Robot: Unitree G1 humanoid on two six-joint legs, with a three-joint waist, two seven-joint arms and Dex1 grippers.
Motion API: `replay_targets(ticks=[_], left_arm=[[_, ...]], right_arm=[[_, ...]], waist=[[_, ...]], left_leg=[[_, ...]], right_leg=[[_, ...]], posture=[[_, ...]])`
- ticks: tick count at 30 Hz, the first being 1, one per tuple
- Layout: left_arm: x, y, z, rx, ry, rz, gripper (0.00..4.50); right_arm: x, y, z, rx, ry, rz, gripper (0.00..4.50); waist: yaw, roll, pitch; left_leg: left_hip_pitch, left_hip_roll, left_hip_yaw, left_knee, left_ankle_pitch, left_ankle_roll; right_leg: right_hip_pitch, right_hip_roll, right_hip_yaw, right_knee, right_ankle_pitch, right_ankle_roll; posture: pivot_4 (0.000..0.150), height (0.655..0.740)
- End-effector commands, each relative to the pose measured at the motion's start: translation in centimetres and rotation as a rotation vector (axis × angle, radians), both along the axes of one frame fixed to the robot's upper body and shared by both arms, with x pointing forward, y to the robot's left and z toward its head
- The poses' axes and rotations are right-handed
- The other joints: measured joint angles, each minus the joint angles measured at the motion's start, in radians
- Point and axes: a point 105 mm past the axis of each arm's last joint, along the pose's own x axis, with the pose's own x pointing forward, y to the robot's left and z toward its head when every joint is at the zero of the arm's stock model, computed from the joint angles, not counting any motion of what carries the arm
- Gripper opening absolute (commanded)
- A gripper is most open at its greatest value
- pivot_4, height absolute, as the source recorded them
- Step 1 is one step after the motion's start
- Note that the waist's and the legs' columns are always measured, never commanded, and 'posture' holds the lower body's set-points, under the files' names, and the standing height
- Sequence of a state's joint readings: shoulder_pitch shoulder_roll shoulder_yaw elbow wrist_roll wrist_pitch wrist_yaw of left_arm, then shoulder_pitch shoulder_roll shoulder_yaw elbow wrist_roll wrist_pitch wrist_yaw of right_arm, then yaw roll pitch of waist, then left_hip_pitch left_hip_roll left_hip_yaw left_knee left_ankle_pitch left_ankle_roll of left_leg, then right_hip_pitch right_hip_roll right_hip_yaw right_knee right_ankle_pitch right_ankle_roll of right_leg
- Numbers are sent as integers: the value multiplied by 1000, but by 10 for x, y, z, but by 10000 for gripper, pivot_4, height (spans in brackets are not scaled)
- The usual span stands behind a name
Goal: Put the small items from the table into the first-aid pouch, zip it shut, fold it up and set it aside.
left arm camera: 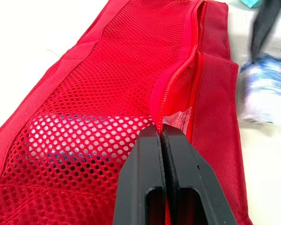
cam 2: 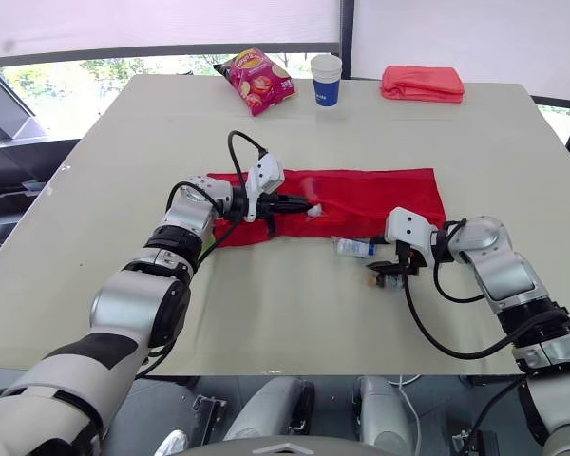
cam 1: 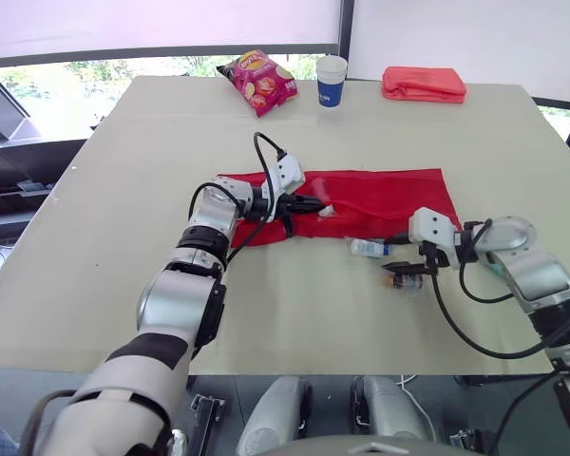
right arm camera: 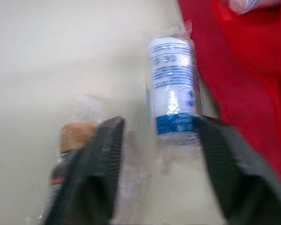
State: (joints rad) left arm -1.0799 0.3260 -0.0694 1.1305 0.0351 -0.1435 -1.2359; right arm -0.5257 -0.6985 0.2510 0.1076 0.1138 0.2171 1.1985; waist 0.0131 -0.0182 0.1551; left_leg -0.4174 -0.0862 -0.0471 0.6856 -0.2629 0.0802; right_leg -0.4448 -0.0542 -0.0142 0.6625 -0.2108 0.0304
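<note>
Fingers of left gripper (cam 1: 315,204) pressed together on red pouch (cam 1: 389,195) mid-table, right gripper (cam 1: 402,270) off its near edge | left wrist: tips at open zip edge (left arm camera: 155,101) | right wrist: fingers (right arm camera: 91,173) spread over wrapped item (right arm camera: 74,136), bandage roll (right arm camera: 173,89) just beside | packing step; next, likely close on item, carry to opening

A CE mark is legible on the wrapped roll (right arm camera: 172,84).

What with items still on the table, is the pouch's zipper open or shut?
Open: the zipper gapes apart on the red pouch, where the left gripper pinches its lip.
</note>
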Motion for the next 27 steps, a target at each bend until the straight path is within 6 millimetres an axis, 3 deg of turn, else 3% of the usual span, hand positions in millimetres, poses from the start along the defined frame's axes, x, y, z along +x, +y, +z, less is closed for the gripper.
replay_targets(ticks=[1,2,20,23,25,27], left_arm=[[2,0,10,-21,-35,-1,0],[2,-1,10,-21,-35,-1,0],[2,-3,11,-21,-38,-10,0],[2,-3,12,-20,-39,-12,0],[2,-4,12,-21,-40,-13,0],[2,-4,12,-20,-40,-13,0]], right_arm=[[0,4,3,-11,-21,14,8242],[2,6,3,-10,-27,13,3939],[7,14,14,23,-82,-2,3939],[3,14,10,7,-59,12,11175],[3,14,9,4,-62,11,19789],[2,15,8,4,-54,13,19789]], waist=[[0,0,0],[0,0,0],[-10,0,0],[-10,0,0],[-10,0,0],[-10,0,0]], left_leg=[[0,0,0,0,0,0],[0,0,0,0,0,0],[0,0,0,0,0,0],[0,0,0,0,0,0],[0,0,0,0,0,0],[0,0,0,0,0,0]], right_leg=[[0,0,0,0,0,0],[0,0,0,0,0,0],[0,0,0,0,0,0],[0,0,0,0,0,0],[0,0,0,0,0,0],[0,0,0,0,0,0]], posture=[[1500,7395],[1500,7395],[1500,7395],[1500,7395],[1500,7395],[1500,7395]])
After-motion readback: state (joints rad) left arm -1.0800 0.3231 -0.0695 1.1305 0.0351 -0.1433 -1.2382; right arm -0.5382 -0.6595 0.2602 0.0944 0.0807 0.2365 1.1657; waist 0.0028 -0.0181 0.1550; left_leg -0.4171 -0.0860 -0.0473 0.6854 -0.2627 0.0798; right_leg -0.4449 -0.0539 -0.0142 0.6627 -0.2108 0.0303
